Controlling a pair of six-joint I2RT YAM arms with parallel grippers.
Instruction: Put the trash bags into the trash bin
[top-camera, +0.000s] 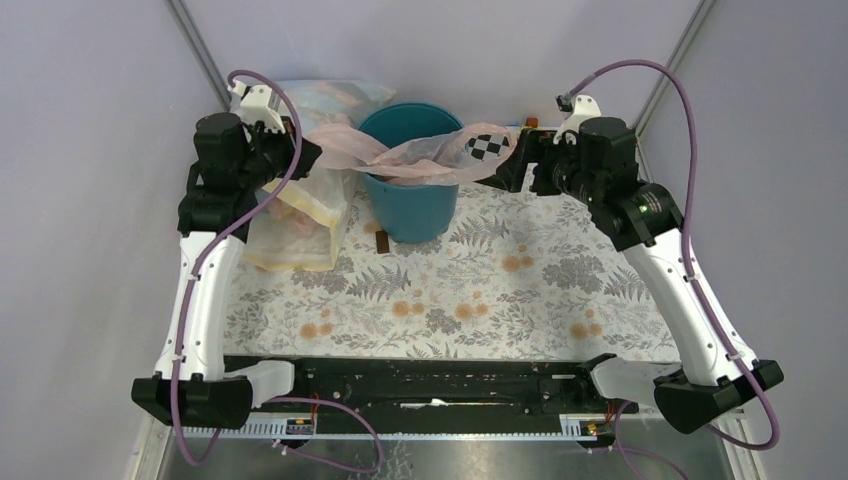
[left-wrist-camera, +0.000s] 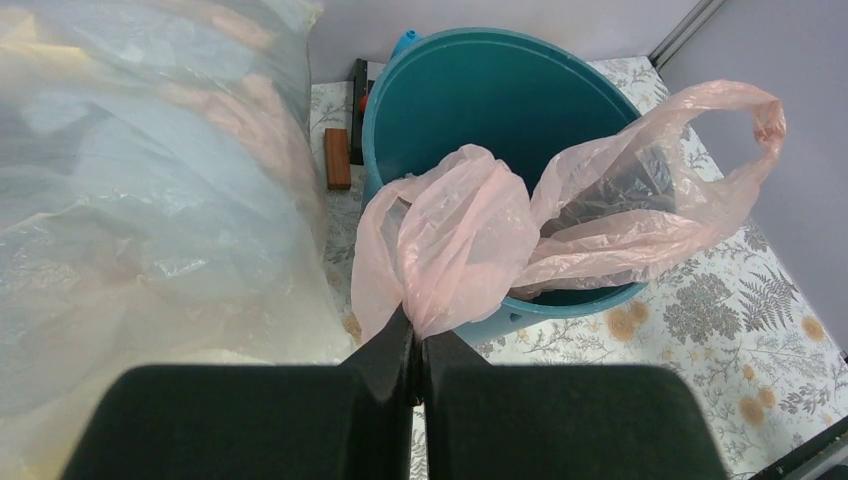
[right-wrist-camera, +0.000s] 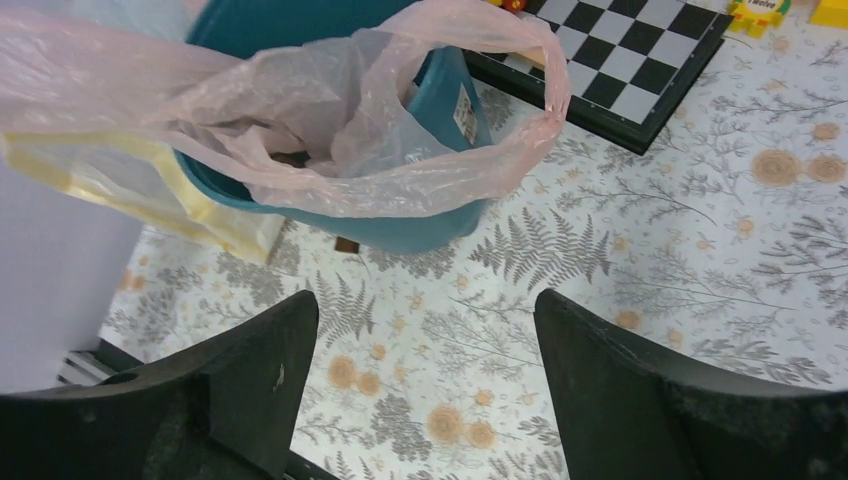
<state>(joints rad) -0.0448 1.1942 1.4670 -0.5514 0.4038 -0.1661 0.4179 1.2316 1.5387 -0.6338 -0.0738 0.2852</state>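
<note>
The teal trash bin stands at the back middle of the table. A pale pink trash bag lies stretched across its mouth, partly sagging inside. My left gripper is shut on the bag's left end, seen pinched between the fingers in the left wrist view. The bag drapes over the bin rim there. My right gripper is open and empty, just right of the bin. In the right wrist view the gripper hangs above the cloth, and the bag's free handle loop hangs over the bin.
A large clear yellowish-edged sack stuffed with bags stands left of the bin and fills the left of the left wrist view. A checkerboard lies behind right of the bin. A small brown block lies by the bin's foot.
</note>
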